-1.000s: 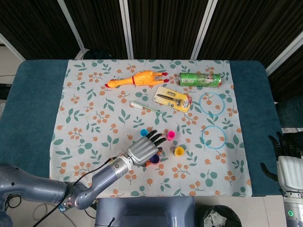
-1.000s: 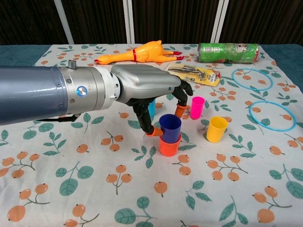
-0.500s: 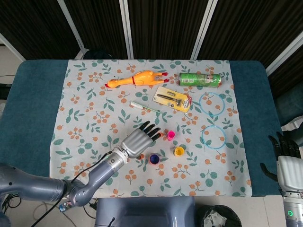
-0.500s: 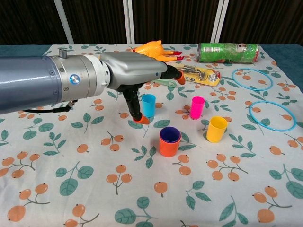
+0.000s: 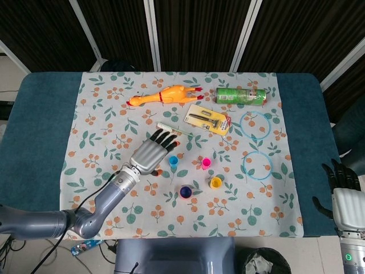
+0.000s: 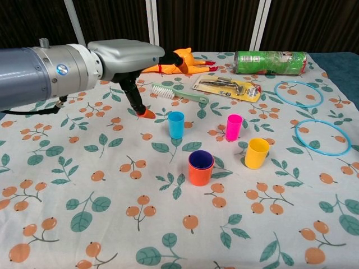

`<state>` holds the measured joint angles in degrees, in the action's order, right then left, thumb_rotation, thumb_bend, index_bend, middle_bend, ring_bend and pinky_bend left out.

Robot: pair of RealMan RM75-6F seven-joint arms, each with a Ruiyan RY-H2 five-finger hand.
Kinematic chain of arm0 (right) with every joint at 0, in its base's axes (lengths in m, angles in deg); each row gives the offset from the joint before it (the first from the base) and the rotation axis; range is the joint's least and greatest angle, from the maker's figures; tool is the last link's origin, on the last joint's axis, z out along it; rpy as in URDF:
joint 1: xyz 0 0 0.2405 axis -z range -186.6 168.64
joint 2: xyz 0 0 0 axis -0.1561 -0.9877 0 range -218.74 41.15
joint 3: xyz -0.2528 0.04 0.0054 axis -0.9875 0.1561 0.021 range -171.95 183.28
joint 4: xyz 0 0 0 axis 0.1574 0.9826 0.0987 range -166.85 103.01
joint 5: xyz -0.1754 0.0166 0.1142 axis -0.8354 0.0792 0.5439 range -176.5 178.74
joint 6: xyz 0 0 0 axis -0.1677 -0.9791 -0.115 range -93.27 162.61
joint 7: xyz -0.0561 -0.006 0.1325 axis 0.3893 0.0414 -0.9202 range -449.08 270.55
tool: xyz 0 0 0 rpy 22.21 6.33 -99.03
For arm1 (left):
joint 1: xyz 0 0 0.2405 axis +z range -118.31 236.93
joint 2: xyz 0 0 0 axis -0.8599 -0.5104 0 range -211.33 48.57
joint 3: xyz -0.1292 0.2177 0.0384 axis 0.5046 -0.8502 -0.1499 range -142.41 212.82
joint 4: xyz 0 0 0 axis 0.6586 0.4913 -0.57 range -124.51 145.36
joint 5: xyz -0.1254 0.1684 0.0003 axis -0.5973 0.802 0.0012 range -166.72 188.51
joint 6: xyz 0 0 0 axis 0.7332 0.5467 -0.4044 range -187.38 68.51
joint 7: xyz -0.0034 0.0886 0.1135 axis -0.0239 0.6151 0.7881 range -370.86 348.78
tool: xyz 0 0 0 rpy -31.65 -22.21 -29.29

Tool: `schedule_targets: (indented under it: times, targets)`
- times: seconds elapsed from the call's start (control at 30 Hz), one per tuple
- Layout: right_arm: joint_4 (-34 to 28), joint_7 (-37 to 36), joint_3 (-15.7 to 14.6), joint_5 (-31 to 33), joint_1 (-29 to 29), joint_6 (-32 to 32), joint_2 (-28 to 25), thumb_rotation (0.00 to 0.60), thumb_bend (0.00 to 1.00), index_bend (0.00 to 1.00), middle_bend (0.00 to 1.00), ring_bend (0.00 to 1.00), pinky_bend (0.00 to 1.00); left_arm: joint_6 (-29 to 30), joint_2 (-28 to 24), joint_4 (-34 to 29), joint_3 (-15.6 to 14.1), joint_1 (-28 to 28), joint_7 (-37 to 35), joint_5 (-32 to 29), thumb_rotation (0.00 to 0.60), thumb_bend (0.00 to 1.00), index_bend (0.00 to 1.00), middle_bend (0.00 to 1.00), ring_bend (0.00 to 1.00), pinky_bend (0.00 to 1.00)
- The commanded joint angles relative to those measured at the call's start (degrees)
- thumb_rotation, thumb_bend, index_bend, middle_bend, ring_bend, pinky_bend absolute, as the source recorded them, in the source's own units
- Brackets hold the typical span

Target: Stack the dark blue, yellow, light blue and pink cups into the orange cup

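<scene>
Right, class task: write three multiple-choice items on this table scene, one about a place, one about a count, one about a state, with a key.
1. Where is the dark blue cup?
A. Nested in the orange cup
B. Beside the green can
C. Inside a ring

2. How many cups stand loose, outside the stack?
A. One
B. Three
C. Five

3. What is the left hand doing?
A. Gripping the pink cup
B. Holding nothing, raised above the cloth
C. Pressing on the stack

Key: 1 A, its rim shows inside the orange one. 2 B, light blue cup, pink cup and yellow cup stand apart. 3 B, its fingers are apart, with nothing between them.
</scene>
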<state>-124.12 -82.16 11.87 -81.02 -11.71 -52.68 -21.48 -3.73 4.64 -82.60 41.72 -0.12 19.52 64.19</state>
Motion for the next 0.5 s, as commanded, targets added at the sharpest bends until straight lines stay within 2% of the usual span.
schedule_targets:
  times: [0.03,0.2,0.27,0.4,0.5]
  targets:
    - [0.04,-0.10,0.02,0.14,-0.01,0.11,-0.01,0.600,0.32,0.11,0.04,0.05,0.10,4.49,-4.26,-2.81,0.08,3.61,-2.94,2.79,0.600,0.15,0.12,0.05,0.00,0.03]
    - [-0.07,-0.01,-0.06,0.13,0.01,0.18,0.02,0.600,0.32,0.11,0.04,0.05,0.10,12.74,-12.02,-6.27,-2.68,10.43,-4.69,8.54,0.600,0.15,0.11,0.04,0.00,0.02]
    - [-0.26,0.24,-0.24,-0.19,-0.05,0.23,0.06,0.600,0.32,0.11,0.04,0.05,0.10,15.64,-15.47,-6.73,-4.93,13.85,-5.94,11.22,0.600,0.15,0.11,0.04,0.00,0.01]
    - [-1.18,-0.56,-0.43,-0.65,-0.13,0.38,0.04,0.600,0.32,0.11,0.04,0.05,0.10,19.52,-19.77,-5.57,-8.58,19.15,-8.60,15.46,0.600,0.15,0.11,0.04,0.00,0.01]
    - [-1.64,-1.35,-0.91,-1.29,-0.43,1.16,-0.12,0.600,0.32,0.11,0.04,0.05,0.10,23.45,-21.30,-3.12,-10.55,24.55,-14.42,17.67,0.600,0.15,0.11,0.04,0.00,0.01]
